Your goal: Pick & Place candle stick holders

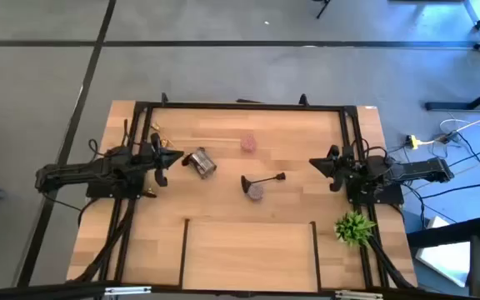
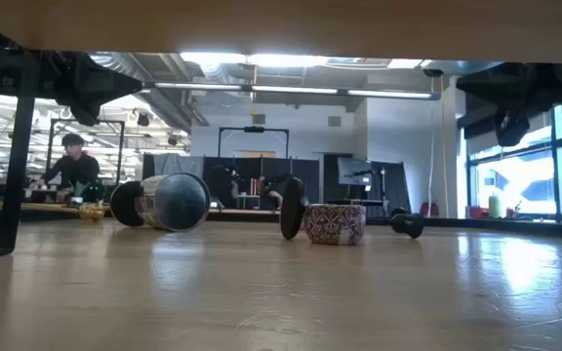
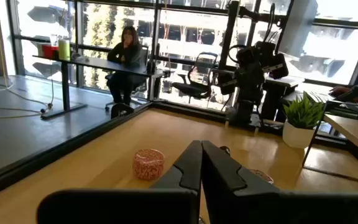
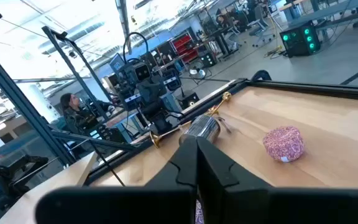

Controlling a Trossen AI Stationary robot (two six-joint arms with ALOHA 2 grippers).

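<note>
Fingers on the left gripper point(image 1: 177, 157) are clenched on nothing; it hovers at nine o'clock on the tabletop point(image 1: 248, 250), its tip just beside the silver holder point(image 1: 200, 162). That holder lies on its side, so it may roll away if the fingers nudge it before they spread. Gold holders point(image 1: 153, 133) lie further back by the frame at about ten o'clock, thin and close to the rail, where a descending arm could clip the frame or push them off the edge.

Toward twelve o'clock a pink holder point(image 1: 249, 144) sits alone, well apart from both arms. Near the centre the black holder point(image 1: 263, 179) lies tipped over, its stem pointing toward three o'clock, and a second pink holder point(image 1: 257, 192) sits touching or just beside its wide end. Grasping either one risks dragging the other along, and the thin stem could pivot out of a loose pinch.

At three o'clock the right gripper point(image 1: 314, 164) waits, fingers pressed together and empty. A plant point(image 1: 353, 227) stands just beside that arm's base at about four o'clock; a wide swing of the right arm could knock it over.

Nothing is held yet, so the whole task lies ahead. Both arms face each other across the middle, and reaching for the central pair together could bring them into collision.
</note>
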